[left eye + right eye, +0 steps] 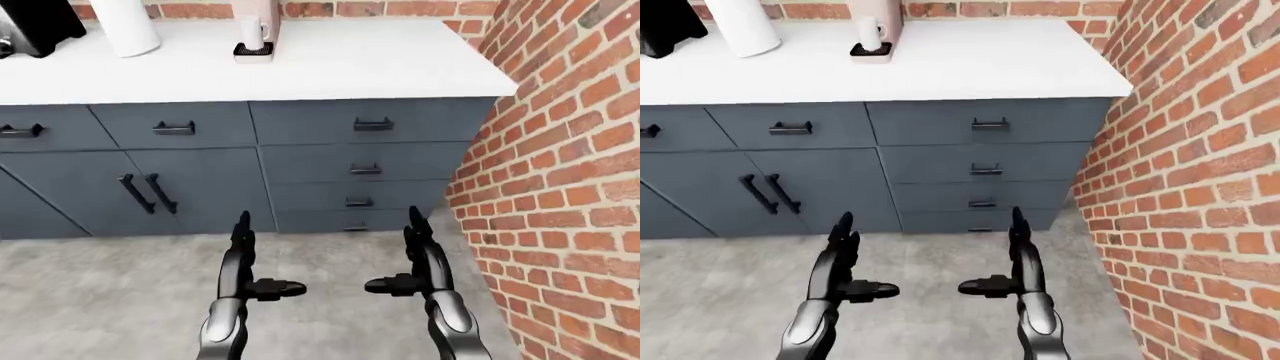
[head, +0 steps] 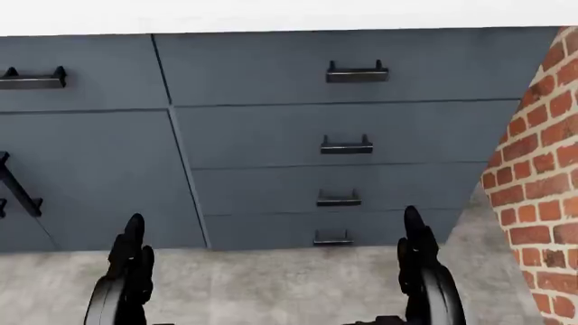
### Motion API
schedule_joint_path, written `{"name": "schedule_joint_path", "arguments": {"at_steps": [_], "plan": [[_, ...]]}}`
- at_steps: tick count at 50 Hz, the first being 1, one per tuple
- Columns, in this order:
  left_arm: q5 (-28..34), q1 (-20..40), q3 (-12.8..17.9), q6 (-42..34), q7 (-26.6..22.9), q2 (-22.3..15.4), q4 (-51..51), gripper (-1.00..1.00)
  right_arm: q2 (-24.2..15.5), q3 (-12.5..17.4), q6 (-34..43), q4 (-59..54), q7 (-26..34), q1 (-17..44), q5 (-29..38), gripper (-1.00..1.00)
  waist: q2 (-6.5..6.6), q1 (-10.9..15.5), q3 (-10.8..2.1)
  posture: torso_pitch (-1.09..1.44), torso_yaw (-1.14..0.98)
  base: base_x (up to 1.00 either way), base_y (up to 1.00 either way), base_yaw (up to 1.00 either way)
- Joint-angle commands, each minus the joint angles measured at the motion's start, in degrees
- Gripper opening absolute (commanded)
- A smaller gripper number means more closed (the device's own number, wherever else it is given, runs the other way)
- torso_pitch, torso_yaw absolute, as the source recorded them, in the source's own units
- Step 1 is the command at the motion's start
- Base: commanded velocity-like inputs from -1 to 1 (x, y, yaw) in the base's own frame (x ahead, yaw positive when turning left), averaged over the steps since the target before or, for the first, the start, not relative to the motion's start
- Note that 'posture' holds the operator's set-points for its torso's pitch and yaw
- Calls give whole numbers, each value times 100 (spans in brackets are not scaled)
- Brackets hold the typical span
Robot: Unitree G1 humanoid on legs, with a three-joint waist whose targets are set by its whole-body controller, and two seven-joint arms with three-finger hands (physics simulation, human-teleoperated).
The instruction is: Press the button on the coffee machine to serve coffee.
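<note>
Coffee machine [image 1: 262, 26] up at top of left-eye view on table [image 1: 380, 64], well apart; left hand [image 1: 250, 262] nearer, right hand [image 1: 415, 259] too, both released, empty.

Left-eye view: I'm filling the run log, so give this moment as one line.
phase: approach | coffee machine: top of view, mug in it | left hand: open, empty | right hand: open, empty | button: unseen

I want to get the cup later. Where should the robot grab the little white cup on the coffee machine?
Probably grip the small white cup round its body, coming from the left-eye view's left or bottom. The pink coffee machine rises close along its right, and a handle seems to stick out that way too. Both hands are empty.
</note>
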State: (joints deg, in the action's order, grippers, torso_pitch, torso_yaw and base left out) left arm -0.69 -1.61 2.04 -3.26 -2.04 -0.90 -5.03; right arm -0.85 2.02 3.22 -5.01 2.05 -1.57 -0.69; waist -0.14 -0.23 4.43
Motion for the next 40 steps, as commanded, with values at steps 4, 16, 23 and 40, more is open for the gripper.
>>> {"name": "schedule_joint_path", "arguments": {"at_steps": [4, 16, 23, 40], "plan": [[-26, 237, 20, 383, -35, -35, 369, 100, -68, -5, -427, 405, 9, 171, 190, 100, -10, 38, -301, 0, 0, 0, 0, 0], [9, 238, 27, 421, -36, -33, 330, 100, -73, 14, -145, 806, -63, 92, 451, 100, -33, 49, -465, 0, 0, 0, 0, 0], [-115, 386, 65, -709, 101, -58, 1265, 100, -116, 43, 1342, 2114, -7, 272, 586, 100, -28, 49, -525, 0, 0, 0, 0, 0], [-667, 3048, 649, -4311, 665, -701, 2773, 100, -699, 468, 5519, 3936, 220, 2874, 484, 100, -16, 50, -497, 0, 0, 0, 0, 0]]}}
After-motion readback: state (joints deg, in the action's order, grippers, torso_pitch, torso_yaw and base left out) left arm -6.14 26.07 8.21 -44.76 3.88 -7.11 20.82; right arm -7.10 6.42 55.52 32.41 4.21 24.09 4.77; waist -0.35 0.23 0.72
